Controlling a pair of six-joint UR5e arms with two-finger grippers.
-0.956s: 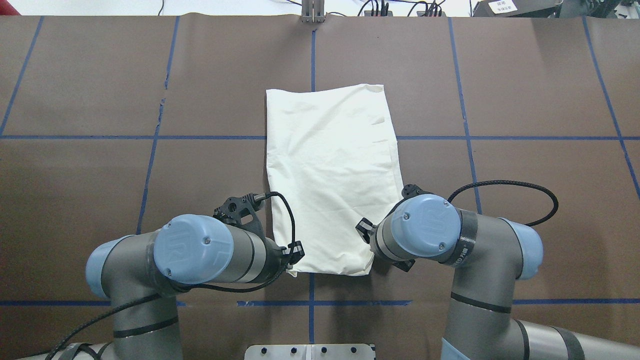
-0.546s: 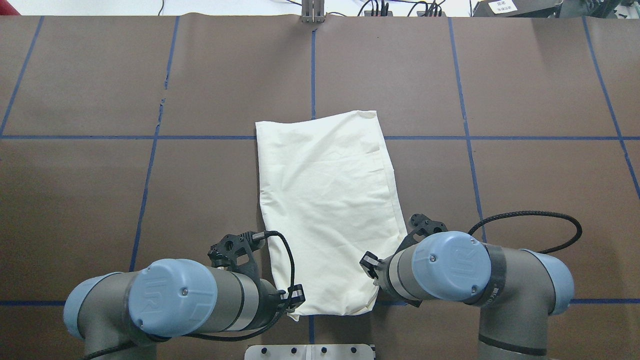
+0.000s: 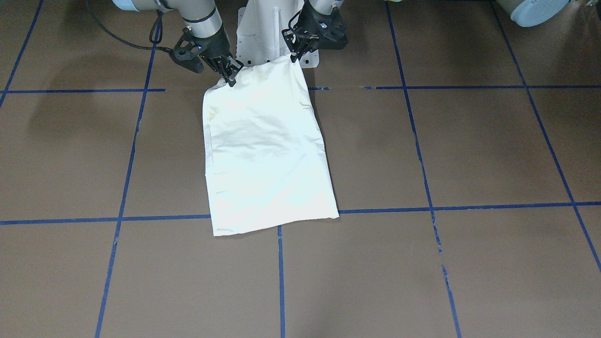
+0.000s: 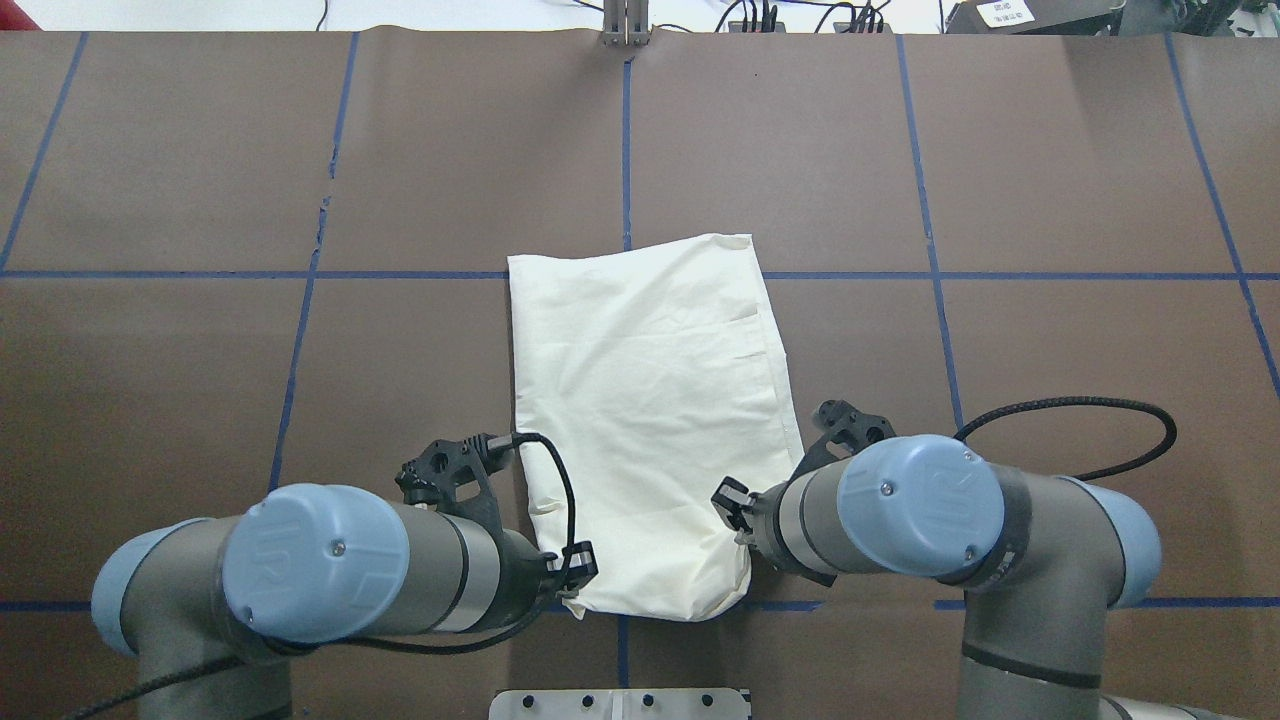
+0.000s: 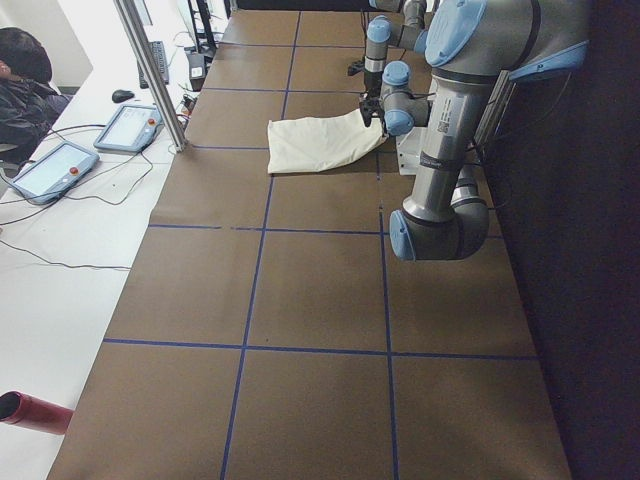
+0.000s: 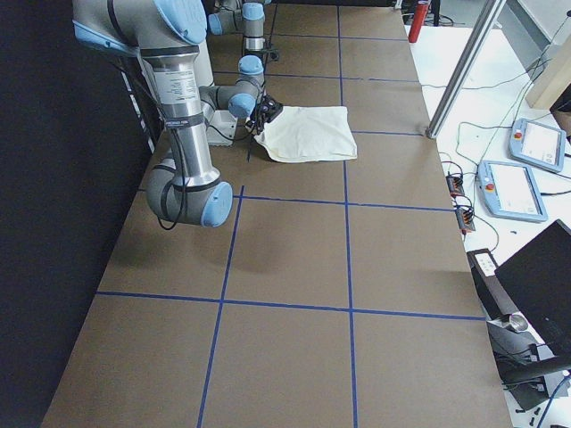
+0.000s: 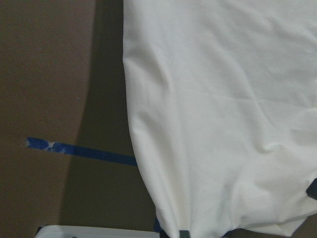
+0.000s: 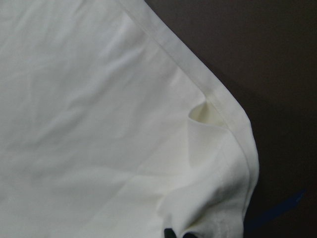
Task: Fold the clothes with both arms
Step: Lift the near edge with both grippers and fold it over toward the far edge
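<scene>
The cream-white shirt (image 4: 640, 420) lies folded into a long rectangle, plain side up, with no print showing. It also shows in the front view (image 3: 263, 150). Its near end is lifted slightly at both corners. My left gripper (image 3: 295, 57) is shut on the near corner on my left side. My right gripper (image 3: 232, 80) is shut on the near corner on my right side. In the overhead view both wrists hide the fingers. Each wrist view is filled with cloth (image 7: 223, 124) (image 8: 99, 124), with a dark fingertip at the bottom edge.
The brown table (image 4: 1000, 200) carries a grid of blue tape lines. The white pedestal base (image 4: 620, 703) stands just behind the shirt's near edge. A black cable (image 4: 1100, 405) loops off my right arm. A metal post (image 5: 150, 70) and teach pendants (image 5: 60, 165) stand beyond the far edge.
Both arms have drawn back toward the robot's base and dragged the shirt with them. The shirt's far edge has slid nearer, to about the blue cross line.
</scene>
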